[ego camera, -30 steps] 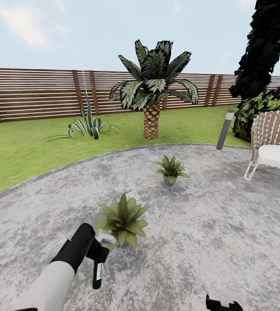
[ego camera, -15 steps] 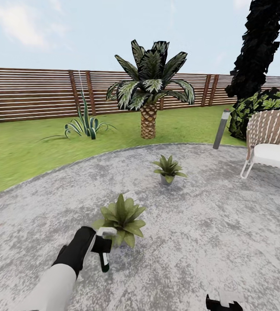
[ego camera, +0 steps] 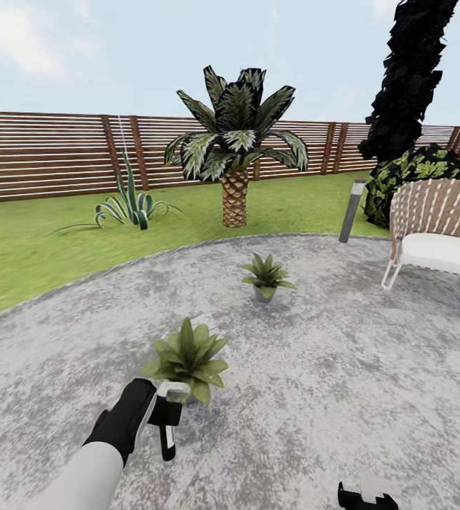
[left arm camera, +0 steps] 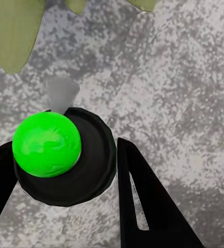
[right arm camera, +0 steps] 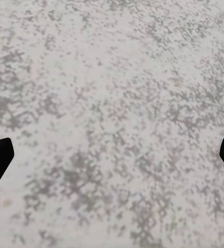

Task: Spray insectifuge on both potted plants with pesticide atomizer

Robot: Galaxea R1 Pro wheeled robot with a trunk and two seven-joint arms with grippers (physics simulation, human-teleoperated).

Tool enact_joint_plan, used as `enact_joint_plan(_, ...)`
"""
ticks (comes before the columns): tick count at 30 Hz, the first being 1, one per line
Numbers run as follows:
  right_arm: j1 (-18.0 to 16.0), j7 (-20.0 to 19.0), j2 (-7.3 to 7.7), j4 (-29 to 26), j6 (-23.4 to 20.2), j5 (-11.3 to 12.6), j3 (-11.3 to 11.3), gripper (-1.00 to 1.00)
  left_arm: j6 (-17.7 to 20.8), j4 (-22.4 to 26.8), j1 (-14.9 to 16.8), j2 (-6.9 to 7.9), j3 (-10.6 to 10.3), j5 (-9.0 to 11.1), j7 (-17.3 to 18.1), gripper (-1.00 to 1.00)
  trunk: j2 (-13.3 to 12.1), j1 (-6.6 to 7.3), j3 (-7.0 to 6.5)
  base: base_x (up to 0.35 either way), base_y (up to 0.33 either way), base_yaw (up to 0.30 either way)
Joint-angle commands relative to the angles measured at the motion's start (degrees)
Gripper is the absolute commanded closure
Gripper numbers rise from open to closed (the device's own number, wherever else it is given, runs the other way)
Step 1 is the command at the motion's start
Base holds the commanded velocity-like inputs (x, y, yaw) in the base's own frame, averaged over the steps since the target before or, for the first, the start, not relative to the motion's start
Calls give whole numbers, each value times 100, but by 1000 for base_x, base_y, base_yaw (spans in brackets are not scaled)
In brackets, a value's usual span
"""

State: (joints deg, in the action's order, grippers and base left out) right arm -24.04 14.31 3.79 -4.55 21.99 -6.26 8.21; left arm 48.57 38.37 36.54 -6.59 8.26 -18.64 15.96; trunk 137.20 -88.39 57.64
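The pesticide atomizer (ego camera: 167,418) is clamped between the left jaws (ego camera: 164,407), hanging body-down over the paved patio (ego camera: 343,368), its pale nozzle head just beside the near potted plant (ego camera: 186,357); in the left wrist view the bottle (left arm camera: 65,155) is seen wedged between the two dark fingers (left arm camera: 148,206); the far potted plant (ego camera: 264,275) is set well apart, toward the patio's lawn edge; the right jaws (right arm camera: 112,155) are spread wide over bare paving, holding nothing.

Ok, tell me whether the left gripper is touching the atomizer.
Touching. In the left wrist view the left gripper has a black finger against each side of the pesticide atomizer; the head view shows it held off the patio.
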Motion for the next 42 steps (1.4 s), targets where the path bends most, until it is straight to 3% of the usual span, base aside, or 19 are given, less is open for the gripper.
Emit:
enact_joint_plan(1, -4, 16, -1, 7, 16, -60, 47, -100, 21, 7, 3, -9, 36, -61, 48, 100, 2, 1, 5, 3, -130, -17)
enact_joint_plan(23, -4, 4, 4, 13, 16, -72, 44, -100, 31, 56, 43, 5, 118, -71, 15, 100, 2, 1, 5, 17, -48, 61)
enact_joint_plan(28, -4, -4, 7, 15, 16, -85, 41, -100, 567, 72, 214, -42, 105, -74, -8, 100, 2, 1, 5, 0, 0, 5)
enact_joint_plan(30, -5, -6, 12, 15, 16, -86, 41, -100, 684, 73, 345, -38, 107, -77, -135, 100, 2, 1, 5, 0, 0, 0)
enact_joint_plan(31, -4, -6, 14, 15, 16, -91, 41, -100, 715, 68, 368, -28, 125, -72, -364, 100, 2, 1, 5, 0, 0, 0)
enact_joint_plan(34, -4, -7, 16, 15, 16, -95, 41, -100, 694, 16, 235, 5, 116, -67, -719, 100, 2, 1, 5, 0, 0, 0)
enact_joint_plan(36, -4, -7, 16, 15, 16, -95, 41, -100, 662, -7, 94, 25, 109, -73, -750, 100, 2, 1, 5, 0, 0, 0)
enact_joint_plan(38, -4, -7, 16, 15, 16, -95, 41, -100, 529, -33, -261, 30, 59, -63, -759, 100, 2, 1, 5, 0, 0, 0)
enact_joint_plan(42, -4, -7, 9, 15, 16, -92, 41, -100, 368, 2, -388, 23, 54, -58, -767, 100, 2, 1, 5, 0, 0, 0)
